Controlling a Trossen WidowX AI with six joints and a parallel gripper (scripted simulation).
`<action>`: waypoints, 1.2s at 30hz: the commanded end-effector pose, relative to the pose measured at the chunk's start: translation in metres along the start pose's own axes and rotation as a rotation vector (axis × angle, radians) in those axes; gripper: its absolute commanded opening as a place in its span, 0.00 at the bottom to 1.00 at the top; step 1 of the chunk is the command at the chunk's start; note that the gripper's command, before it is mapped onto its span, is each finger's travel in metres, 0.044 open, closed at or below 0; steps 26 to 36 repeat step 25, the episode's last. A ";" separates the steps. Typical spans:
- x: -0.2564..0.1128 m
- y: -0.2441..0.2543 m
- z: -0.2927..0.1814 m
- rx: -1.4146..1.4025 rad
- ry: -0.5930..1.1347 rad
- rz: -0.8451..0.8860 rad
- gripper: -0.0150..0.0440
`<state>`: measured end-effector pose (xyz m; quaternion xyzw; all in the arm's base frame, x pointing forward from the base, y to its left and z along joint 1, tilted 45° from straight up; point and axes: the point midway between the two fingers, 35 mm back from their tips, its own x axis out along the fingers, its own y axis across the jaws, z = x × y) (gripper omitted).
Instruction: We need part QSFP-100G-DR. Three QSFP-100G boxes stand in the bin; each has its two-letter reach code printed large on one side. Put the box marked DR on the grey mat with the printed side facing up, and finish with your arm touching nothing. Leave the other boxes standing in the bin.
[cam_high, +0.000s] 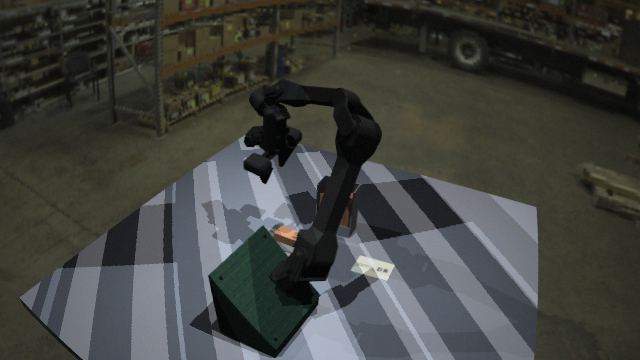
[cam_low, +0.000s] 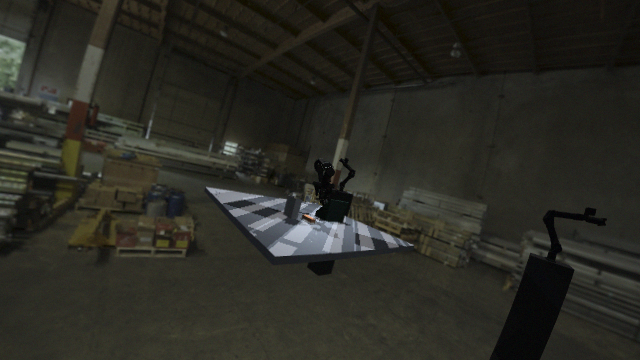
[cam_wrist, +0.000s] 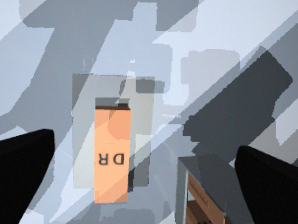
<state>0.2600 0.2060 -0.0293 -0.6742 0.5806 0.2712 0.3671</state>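
Centrally, one orange box (cam_high: 286, 235) (cam_low: 309, 218) (cam_wrist: 112, 150) lies on one grey mat (cam_wrist: 84, 135), its two printed letters, DR, facing up and one end past the mat's edge. One gripper (cam_high: 272, 167) (cam_wrist: 147, 148), its two fingers wide apart and holding nothing, hangs above. One bin (cam_high: 347, 227) (cam_low: 292, 206) (cam_wrist: 183, 175) with orange boxes stands nearby; their number cannot be told.

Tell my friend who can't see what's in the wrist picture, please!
An orange box lies with its letters DR facing up, partly on a grey mat and sticking out past one edge. The robot's open hand shows as two black fingers, and a bin holding boxes peeks in at the bottom.
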 end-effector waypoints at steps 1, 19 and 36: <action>-0.015 -0.001 0.003 0.001 -0.004 0.000 1.00; -0.040 -0.003 0.003 0.000 -0.003 0.000 1.00; -0.040 -0.003 0.003 0.000 -0.003 0.000 1.00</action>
